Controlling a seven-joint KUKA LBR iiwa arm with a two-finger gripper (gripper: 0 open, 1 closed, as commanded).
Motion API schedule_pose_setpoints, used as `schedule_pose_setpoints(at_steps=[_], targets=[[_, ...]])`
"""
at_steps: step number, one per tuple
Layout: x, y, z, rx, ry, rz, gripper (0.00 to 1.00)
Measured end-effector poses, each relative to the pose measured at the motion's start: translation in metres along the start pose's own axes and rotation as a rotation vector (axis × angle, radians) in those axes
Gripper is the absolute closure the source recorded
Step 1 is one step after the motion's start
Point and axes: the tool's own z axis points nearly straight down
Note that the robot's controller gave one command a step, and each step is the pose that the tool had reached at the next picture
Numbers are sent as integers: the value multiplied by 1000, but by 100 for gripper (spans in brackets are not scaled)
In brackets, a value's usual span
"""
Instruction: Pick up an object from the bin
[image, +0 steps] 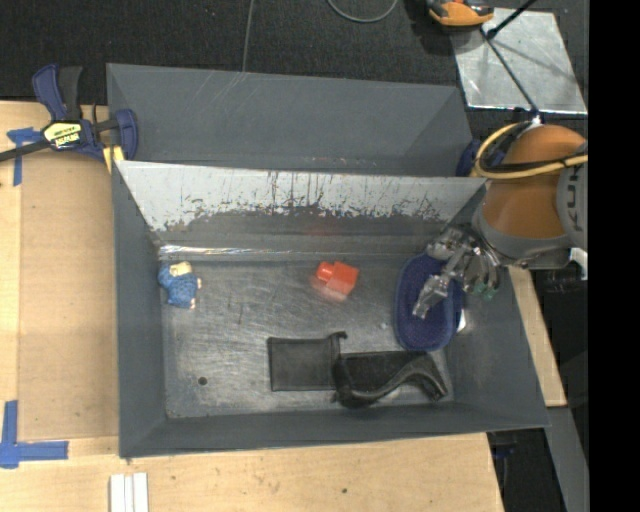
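- Grey metal bin (140, 300) on a tan board, dark floor behind; only a few things lie on its scratched floor
- Gripper (445, 290) hangs at centre right of the frame, low over the upper right part of a blue oval (410, 312); I cannot tell whether it is spread or pressed together, nor whether it touches the oval
- The oval lies at the right end of the floor, against the foot of the right wall; it looks like a shallow dish with a raised rim
- Its long axis runs up and down the frame, leaning a little to the right at the top; the hollow side seems to face up
- Judged by look: light, smooth, likely plastic or rubber, so it may slip or flex; a hold across the rim on the short axis seems safest
- Just below it, at lower right, a black strap (392, 378) curls, touching a black pad (303, 363) to its left
- A red block (337, 279) sits at centre, apart from the oval
- A small blue toy (180, 284) lies far off at centre left
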Motion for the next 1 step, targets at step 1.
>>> schedule_pose_setpoints(at_steps=[1], targets=[[-17,2,-157,8,18,15,100]])
